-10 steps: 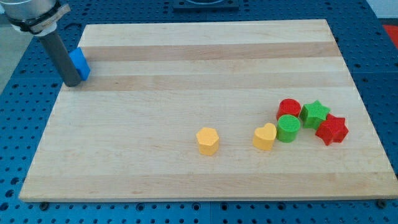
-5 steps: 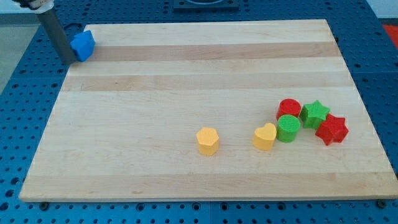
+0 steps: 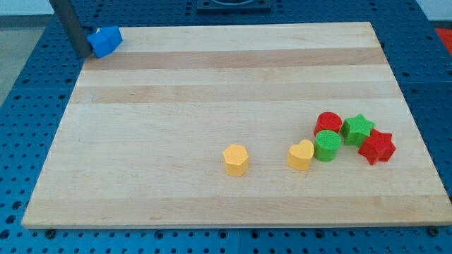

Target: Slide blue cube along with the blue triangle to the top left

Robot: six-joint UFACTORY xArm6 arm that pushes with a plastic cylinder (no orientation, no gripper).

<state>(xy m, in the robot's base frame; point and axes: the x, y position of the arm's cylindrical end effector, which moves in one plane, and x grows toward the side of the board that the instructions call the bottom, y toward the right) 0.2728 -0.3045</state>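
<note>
- Since the earlier frame, our tip (image 3: 81, 53) and the blue blocks (image 3: 106, 41) moved up to the counter (image 3: 212, 106) top-left corner.
- We carry no jaws; tip touches the blocks' left.
- Push gently now, lest they slide off.

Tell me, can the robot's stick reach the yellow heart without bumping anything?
Probably yes. My tip sits beside the blue blocks at the view's top left, and bare board lies between there and the yellow heart.
</note>
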